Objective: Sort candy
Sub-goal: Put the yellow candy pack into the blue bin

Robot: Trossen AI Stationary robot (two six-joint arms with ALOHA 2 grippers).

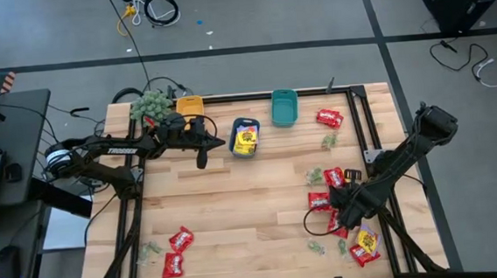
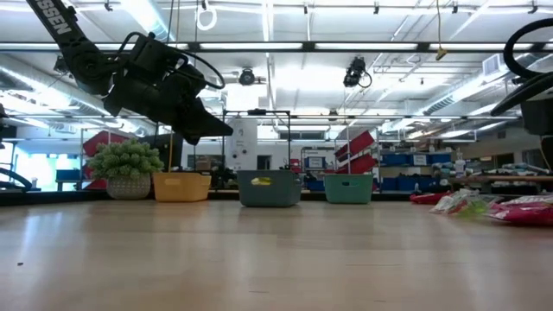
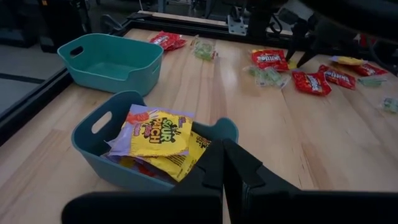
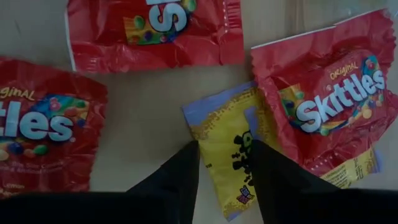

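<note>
Red, yellow and pale green candy packets lie flat along the table's right side and near-left corner. My right gripper [image 1: 334,210] is open, low over that right-hand cluster. In the right wrist view its fingers stand on either side of a yellow packet [image 4: 224,134], which lies partly under a red Skittles packet [image 4: 329,99]. My left gripper [image 3: 224,144] is shut and holds nothing. It hangs above the table just left of the blue bin [image 1: 244,122], where yellow packets [image 3: 155,134] lie. My right gripper comes down from above with one finger on each side of the yellow packet's purple-edged end [image 4: 214,109]. The packet lies flat on the table. I cannot tell whether the fingertips touch it.
The orange bin [image 1: 190,104], the blue bin and the teal bin [image 1: 284,110] stand along the far edge, with the fuzzy green plant ball [image 1: 150,105] at the far-left corner. Two red packets [image 1: 177,252] lie near the near-left corner. Bare wood fills the table's middle.
</note>
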